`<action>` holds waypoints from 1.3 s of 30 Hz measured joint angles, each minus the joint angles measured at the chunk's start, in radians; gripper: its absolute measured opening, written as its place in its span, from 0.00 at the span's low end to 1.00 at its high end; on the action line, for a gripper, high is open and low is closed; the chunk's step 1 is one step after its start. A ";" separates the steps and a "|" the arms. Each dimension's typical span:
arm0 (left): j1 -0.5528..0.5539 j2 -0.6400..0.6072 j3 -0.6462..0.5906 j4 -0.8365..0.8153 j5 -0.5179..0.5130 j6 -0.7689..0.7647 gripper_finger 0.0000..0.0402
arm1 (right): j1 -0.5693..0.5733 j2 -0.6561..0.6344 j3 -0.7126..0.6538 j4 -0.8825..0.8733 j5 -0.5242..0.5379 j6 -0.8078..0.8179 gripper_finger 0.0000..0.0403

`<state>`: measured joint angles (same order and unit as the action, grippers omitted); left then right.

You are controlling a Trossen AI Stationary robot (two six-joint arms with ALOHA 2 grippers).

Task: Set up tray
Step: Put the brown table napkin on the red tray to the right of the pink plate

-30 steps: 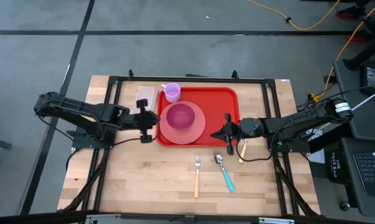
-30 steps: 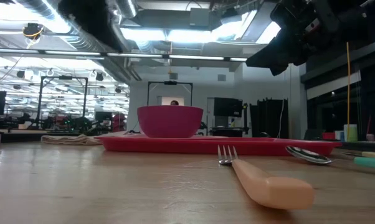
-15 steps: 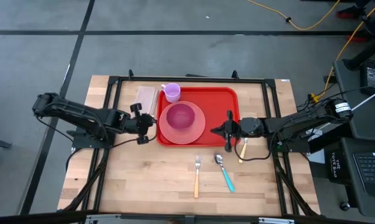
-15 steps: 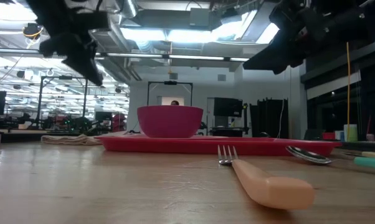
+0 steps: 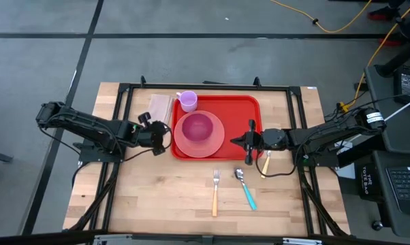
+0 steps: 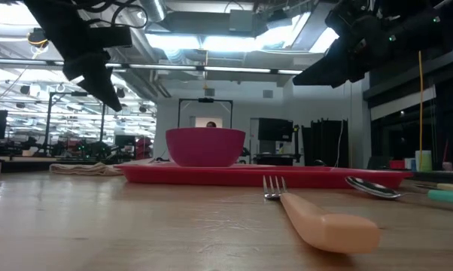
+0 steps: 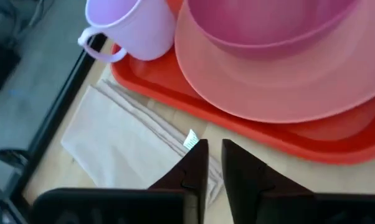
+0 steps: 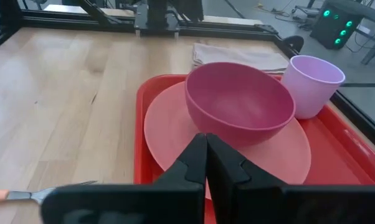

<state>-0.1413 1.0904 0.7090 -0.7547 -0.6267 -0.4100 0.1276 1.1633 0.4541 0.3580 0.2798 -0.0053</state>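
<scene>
Tray [image 5: 250, 109], red, sits at table [image 5: 164, 197] centre toward 12 o'clock, carrying pink plate [image 5: 215, 144] with magenta bowl [image 5: 197, 126] on it and lilac mug [image 5: 188, 101] at its 11 o'clock corner. Beige napkin [image 5: 159, 105] lies on wood just beside tray, 9 o'clock side. Left gripper [image 5: 165, 136] hovers at tray's 9 o'clock edge, fingers [image 7: 197, 165] nearly together, slim gap, holding nothing. Right gripper [image 5: 246, 141] at tray's 3 o'clock edge, fingers [image 8: 194, 158] pressed together, empty. Fork [image 5: 215, 192] and spoon [image 5: 244, 187] at 6 o'clock of tray, close to it.
</scene>
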 joint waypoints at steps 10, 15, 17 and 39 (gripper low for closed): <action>-0.001 0.000 0.000 -0.004 0.040 -0.186 0.30 | -0.029 0.000 0.000 0.033 -0.003 -0.100 0.02; -0.001 0.014 0.000 -0.005 0.080 -0.245 0.39 | -0.064 0.000 0.000 0.034 -0.004 -0.051 0.02; -0.001 0.029 0.000 -0.004 0.094 -0.250 0.42 | -0.077 0.000 0.000 0.035 -0.017 -0.051 0.02; 0.003 0.222 0.000 -0.007 0.075 -0.297 0.45 | -0.108 0.000 0.000 0.072 -0.019 -0.025 0.02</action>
<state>-0.1383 1.3129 0.7090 -0.7616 -0.5519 -0.7071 0.0196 1.1637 0.4538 0.4301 0.2607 -0.0301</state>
